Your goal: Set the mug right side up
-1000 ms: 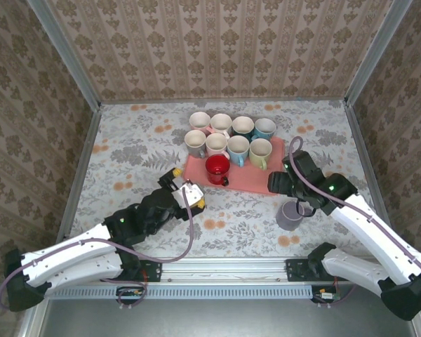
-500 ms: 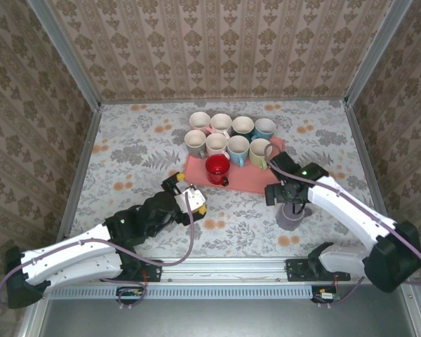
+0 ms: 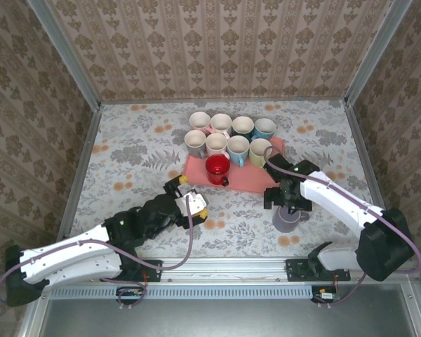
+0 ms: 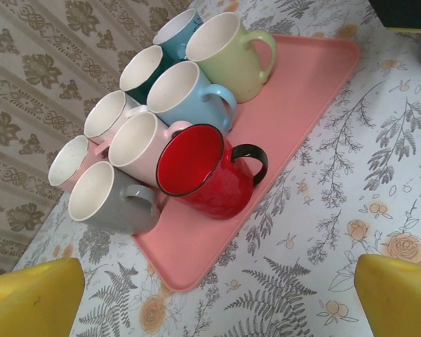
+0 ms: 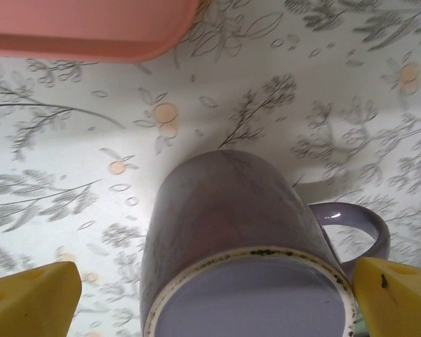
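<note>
A purple mug (image 3: 288,218) stands upside down on the floral table, just off the tray's near right corner. In the right wrist view its pale base (image 5: 252,302) faces up and its handle (image 5: 361,228) points right. My right gripper (image 3: 283,197) hangs directly over it. The right gripper (image 5: 214,298) is open, with one yellow fingertip (image 5: 31,298) on each side of the mug and apart from it. My left gripper (image 3: 190,200) is open and empty over bare table. In its own view the left gripper (image 4: 214,298) looks toward the tray.
A pink tray (image 3: 196,172) at mid-table holds several upright mugs, with a red mug (image 3: 217,168) nearest the front. From the left wrist, the tray's near corner (image 4: 189,260) and the red mug (image 4: 203,172) are close ahead. Patterned walls enclose the table.
The right arm turned its gripper and lowered it toward the purple mug, and its jaws widened. The left gripper crept slightly right.
</note>
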Available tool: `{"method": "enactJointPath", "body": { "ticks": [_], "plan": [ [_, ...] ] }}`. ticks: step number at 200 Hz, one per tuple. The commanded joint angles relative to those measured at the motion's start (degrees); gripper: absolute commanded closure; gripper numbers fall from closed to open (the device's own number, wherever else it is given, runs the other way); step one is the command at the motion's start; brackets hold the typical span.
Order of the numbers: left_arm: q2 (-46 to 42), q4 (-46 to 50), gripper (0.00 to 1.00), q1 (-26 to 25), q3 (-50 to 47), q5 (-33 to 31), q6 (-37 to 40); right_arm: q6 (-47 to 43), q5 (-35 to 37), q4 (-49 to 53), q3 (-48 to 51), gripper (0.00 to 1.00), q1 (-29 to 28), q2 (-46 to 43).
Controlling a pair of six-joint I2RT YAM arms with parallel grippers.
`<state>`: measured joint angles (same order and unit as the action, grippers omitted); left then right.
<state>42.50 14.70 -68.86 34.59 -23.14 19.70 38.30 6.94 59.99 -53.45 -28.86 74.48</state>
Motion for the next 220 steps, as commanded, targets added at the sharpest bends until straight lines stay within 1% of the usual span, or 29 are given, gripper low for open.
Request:
{"method": "enactJointPath", "body": {
  "ticks": [1,20,38,59,73,89,112,129,144,155,175,197,211,220],
  "plan": [
    [0.13,0.94,0.0,-0.48,1.8,1.31,-0.28,6.9,-8.07,0.75,-0.34,0.0,-0.72,-2.75],
    [0.29,1.03,0.0,-0.5,1.72,1.33,-0.27,10.94,-11.11,0.13,0.45,0.0,-2.28,-5.17],
    [0.41,1.2,0.0,-0.57,1.88,1.25,-0.17,15.49,-13.33,-1.23,2.25,0.0,-5.48,-7.28],
    [0.39,1.29,0.0,-0.67,1.89,0.93,-0.1,19.86,-12.95,-2.42,3.45,0.0,-9.85,-8.16],
    [0.39,1.21,0.0,-0.66,1.8,0.9,-0.02,20.65,-11.89,-3.11,3.19,0.0,-12.73,-7.93],
    [0.48,1.08,0.0,-0.73,1.71,0.9,-0.03,16.46,-7.97,-0.37,0.29,0.0,-15.46,-5.48],
    [0.75,1.09,0.0,-0.84,1.65,0.9,-0.02,4.49,2.48,7.09,-6.26,0.0,-20.16,0.67],
    [0.82,0.97,0.0,-0.92,1.61,0.64,0.07,-2.75,7.44,10.37,-8.63,0.0,-22.2,4.78],
    [0.83,0.9,0.0,-0.92,1.53,0.47,0.07,-7.48,7.82,10.76,-9.21,0.0,-22.37,7.44],
    [0.83,1.03,0.0,-1.01,1.43,0.26,0.03,-10.59,7.05,10.53,-9.43,0.0,-22.38,7.39],
    [0.91,0.93,0.0,-1.1,1.19,0.11,0.13,-13.67,5.45,10.9,-10.93,0.0,-21.71,6.41],
    [1.14,0.83,0.0,-1.19,1.18,0.33,0.25,-13.83,4.61,10.36,-10.17,0.0,-19.03,5.68],
    [1.26,0.87,0.0,-1.19,1.27,0.6,0.15,-11.13,8.5,10.67,-8.46,0.0,-16.74,6.01],
    [1.2,0.92,0.0,-1.19,1.33,0.72,0.17,-10.71,8.34,10.35,-7.33,0.0,-15.15,6.45]
  ]
}}
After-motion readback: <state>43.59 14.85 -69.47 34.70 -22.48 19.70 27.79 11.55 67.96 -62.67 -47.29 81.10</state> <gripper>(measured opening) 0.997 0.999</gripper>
